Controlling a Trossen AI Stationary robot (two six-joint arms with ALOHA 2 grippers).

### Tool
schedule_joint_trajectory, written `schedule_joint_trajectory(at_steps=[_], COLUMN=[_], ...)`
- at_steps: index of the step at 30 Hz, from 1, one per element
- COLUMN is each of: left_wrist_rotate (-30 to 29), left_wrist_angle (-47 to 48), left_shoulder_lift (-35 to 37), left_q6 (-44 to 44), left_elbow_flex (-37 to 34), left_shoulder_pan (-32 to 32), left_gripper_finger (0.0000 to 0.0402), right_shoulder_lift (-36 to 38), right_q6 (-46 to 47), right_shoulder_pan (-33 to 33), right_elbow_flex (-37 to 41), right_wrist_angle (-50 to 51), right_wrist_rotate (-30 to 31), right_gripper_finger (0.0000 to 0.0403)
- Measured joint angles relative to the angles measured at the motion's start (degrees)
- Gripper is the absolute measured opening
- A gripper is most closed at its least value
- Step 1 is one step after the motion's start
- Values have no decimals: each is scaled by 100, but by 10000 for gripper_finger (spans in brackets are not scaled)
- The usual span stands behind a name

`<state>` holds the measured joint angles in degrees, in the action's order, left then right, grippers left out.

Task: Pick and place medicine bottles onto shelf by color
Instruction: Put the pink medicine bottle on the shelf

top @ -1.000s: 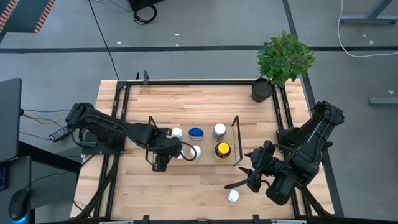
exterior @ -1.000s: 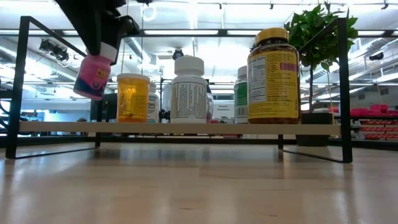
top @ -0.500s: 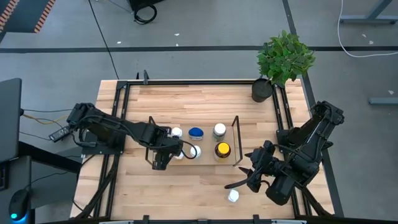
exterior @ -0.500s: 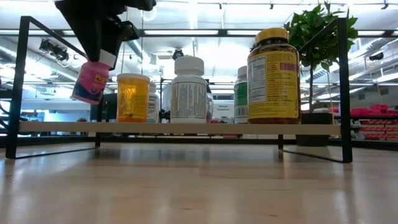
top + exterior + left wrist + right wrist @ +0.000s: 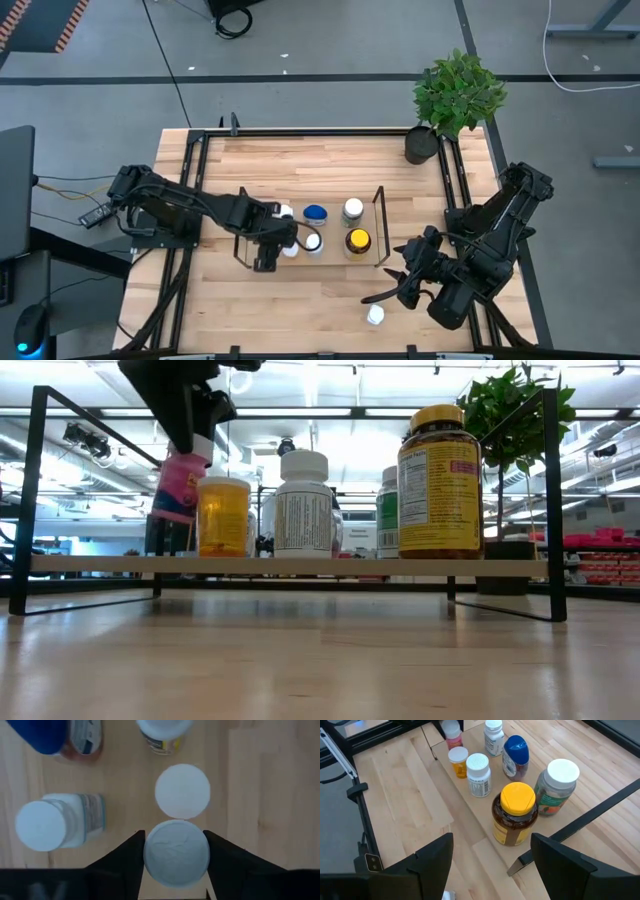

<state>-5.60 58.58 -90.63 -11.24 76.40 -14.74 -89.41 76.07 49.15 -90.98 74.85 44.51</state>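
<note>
Left hand clenched on a pink-labelled white-capped bottle, held tilted over the left end of the shelf, just beside the small orange vial. Shelf stood on the wooden bench and also carried a white bottle, a blue-capped bottle, a green-labelled bottle and the amber yellow-capped bottle. Right hand released, jaws spread, hovering off the shelf's right end near a lone white-capped bottle on the bench. Potted plant at the far right corner.

Pink bottle (tilted), bottles on shelf
</note>
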Motion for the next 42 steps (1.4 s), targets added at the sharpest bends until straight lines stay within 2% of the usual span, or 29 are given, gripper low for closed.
schedule_joint_trajectory(at_steps=[4,9,14,18,26,34,42], left_wrist_rotate=[-194,-198,78,38,-362,-376,-363], left_wrist_angle=[58,309,-114,-590,-734,-958,-929], left_shoulder_lift=[0,19,434,837,1130,1117,1117], left_q6=[2,32,-558,-1107,-1211,-1232,-1244], left_elbow_flex=[0,-100,-997,-1469,-1450,-1669,-1683], left_shoulder_pan=[0,-9,-121,-277,-306,-306,-313], left_gripper_finger=[191,181,185,194,180,226,216], right_shoulder_lift=[0,0,0,2,2,2,2], right_q6=[0,0,0,0,-126,-94,-50], right_shoulder_pan=[0,0,10,15,11,11,11], right_elbow_flex=[0,0,0,2,2,2,2], right_wrist_angle=[1,2,2,20,42,42,39], right_wrist_rotate=[1,1,0,-2,0,2,2], right_gripper_finger=[272,272,272,272,272,272,272])
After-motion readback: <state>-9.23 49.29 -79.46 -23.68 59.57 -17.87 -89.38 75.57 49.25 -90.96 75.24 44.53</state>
